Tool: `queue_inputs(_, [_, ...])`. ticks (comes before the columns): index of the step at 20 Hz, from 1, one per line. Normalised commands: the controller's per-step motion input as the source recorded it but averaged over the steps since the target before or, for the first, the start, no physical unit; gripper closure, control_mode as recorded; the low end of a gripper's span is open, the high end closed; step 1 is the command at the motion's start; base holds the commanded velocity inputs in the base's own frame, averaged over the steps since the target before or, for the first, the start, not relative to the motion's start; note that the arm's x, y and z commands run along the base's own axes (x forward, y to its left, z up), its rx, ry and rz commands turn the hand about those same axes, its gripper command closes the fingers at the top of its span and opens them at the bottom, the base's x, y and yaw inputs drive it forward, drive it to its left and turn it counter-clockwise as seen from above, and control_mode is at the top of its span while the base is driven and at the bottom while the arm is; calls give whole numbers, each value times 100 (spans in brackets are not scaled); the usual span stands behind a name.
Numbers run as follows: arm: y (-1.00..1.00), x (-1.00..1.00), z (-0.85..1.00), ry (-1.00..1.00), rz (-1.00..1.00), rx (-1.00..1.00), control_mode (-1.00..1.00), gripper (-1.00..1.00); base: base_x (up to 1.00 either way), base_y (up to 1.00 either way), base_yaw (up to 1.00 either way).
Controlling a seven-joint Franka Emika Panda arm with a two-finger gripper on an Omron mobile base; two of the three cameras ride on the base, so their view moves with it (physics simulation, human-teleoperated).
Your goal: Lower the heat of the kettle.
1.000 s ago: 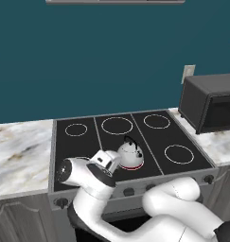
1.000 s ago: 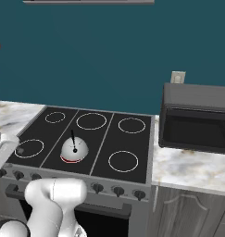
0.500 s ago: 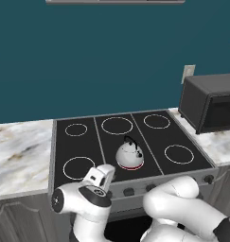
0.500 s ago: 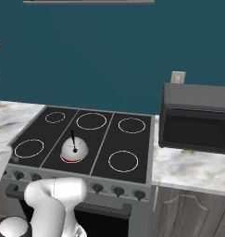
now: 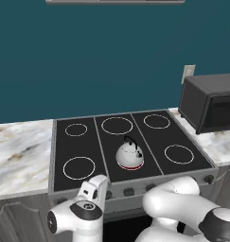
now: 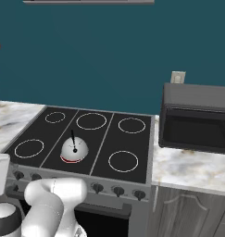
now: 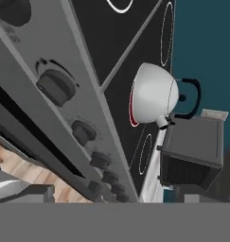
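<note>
Kettle (image 5: 129, 154) on front-mid burner

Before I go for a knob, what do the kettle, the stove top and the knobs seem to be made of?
Kettle: smooth white body with a soft sheen, probably enamel or painted metal; black handle, red base band.
Stove top: flat black, glass-like, with white burner rings.
Knobs: matte dark grey, plastic or metal, on a grey front panel.

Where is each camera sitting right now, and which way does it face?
Left base view: behind-left, facing the stove and kettle; white arm at bottom.
Right base view: behind-right, facing the same stove, kettle and microwave; arm at lower left.
Hand view: rolled, low by the knobs, looking across the kettle.
Shared: all three show kettle, stove and microwave.
</note>
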Motion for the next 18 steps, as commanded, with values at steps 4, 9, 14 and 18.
queue_inputs(4, [-15,19,-25,0,9,-2,-100,-100,0,0,0])
queue_inputs(9, [-10,17,-32,-1,14,0,-100,-100,0,0,0])
queue_inputs(14, [-4,12,-49,-8,19,-5,-100,-100,0,0,0])
queue_inputs(18, [-12,8,-30,-7,12,-9,-100,-100,0,0,0])
